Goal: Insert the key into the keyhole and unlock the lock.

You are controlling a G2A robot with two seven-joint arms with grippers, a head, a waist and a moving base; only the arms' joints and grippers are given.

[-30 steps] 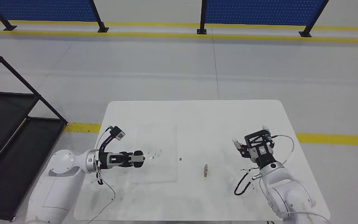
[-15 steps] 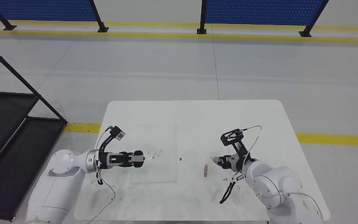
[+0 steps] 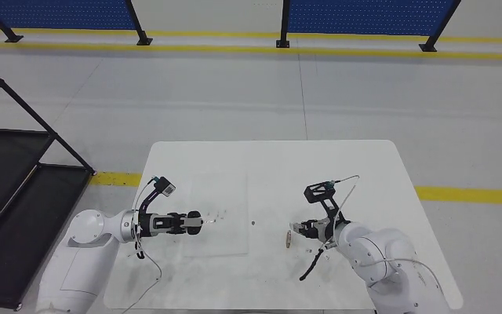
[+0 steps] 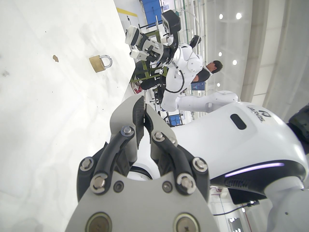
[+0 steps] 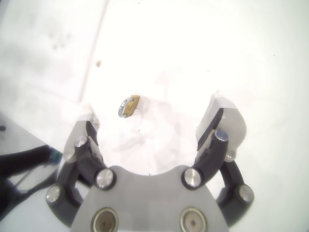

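Observation:
A small brass padlock (image 3: 288,238) with a silver shackle stands upright on the white table (image 3: 274,161), right of its middle. It also appears in the left wrist view (image 4: 99,63) and the right wrist view (image 5: 128,106). My right gripper (image 3: 302,228) hovers just right of the padlock, open, with the padlock ahead of its spread fingers (image 5: 154,112). My left gripper (image 3: 200,223) hovers over the table's left part, shut on a thin key (image 4: 145,102) whose tip (image 3: 213,220) pokes out toward the padlock. The right gripper (image 4: 135,42) is also seen beyond the padlock in the left wrist view.
A clear thin sheet (image 3: 223,188) lies on the table under the left gripper. A small dark speck (image 3: 252,223) sits by its right edge. A black rack (image 3: 31,180) stands off the table's left side. The far half of the table is bare.
The right arm swung left from the table's right side, and its open gripper now sits next to the padlock. The left arm and the key kept still.

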